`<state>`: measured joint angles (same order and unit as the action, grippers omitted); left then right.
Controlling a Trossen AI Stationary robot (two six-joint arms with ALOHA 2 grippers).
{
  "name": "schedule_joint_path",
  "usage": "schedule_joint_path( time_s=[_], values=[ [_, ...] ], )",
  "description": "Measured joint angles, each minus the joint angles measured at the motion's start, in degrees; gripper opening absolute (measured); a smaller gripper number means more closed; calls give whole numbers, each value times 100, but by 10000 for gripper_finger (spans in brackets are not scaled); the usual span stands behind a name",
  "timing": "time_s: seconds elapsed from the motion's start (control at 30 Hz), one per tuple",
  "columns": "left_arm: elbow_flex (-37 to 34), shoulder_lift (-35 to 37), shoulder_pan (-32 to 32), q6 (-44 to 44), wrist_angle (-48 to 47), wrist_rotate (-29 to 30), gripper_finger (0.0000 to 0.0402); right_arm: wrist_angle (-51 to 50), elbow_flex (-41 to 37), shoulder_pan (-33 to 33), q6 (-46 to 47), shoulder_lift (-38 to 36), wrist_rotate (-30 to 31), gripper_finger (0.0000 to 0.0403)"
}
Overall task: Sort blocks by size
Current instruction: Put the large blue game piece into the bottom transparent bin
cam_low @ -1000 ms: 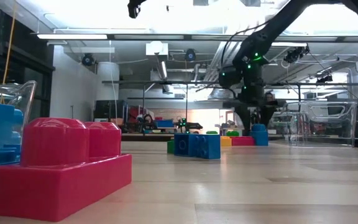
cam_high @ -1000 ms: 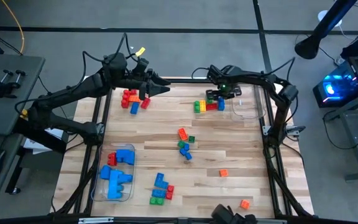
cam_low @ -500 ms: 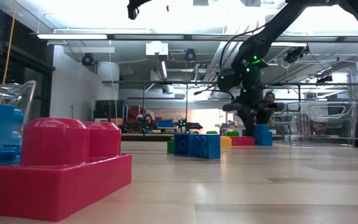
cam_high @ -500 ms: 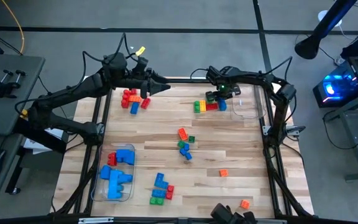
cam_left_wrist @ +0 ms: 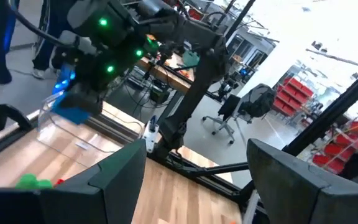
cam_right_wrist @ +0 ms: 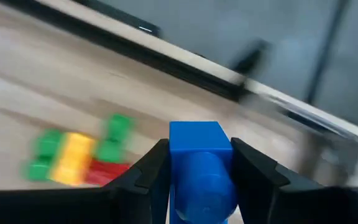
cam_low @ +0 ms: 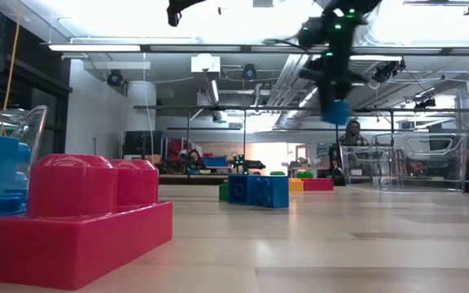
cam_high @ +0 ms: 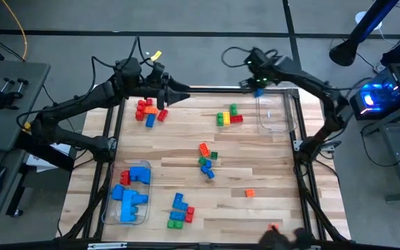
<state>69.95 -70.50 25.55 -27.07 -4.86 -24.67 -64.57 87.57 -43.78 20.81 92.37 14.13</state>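
Right gripper (cam_right_wrist: 194, 177) clamps a small blue block (cam_right_wrist: 196, 163) in the air above the table's (cam_high: 255, 167) far edge, just beside the clear tub (cam_high: 276, 114); centre over it before releasing; left gripper (cam_left_wrist: 194, 171) waits open.

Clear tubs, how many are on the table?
2. One clear tub sits at the left edge of the table, holding blue blocks; the other tub sits by the right edge. None looks hidden.
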Motion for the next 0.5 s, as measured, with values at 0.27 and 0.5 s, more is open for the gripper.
schedule_joint_path(
  time_s=[0.27,0.5],
  values=[
    [0,-43,-53,48,-2,-2,266,-221,-1817,-936,257,-947,-193,129],
    [0,-57,-51,-49,-2,0,266,555,-2521,-1062,123,-1430,-351,186]
  ],
)
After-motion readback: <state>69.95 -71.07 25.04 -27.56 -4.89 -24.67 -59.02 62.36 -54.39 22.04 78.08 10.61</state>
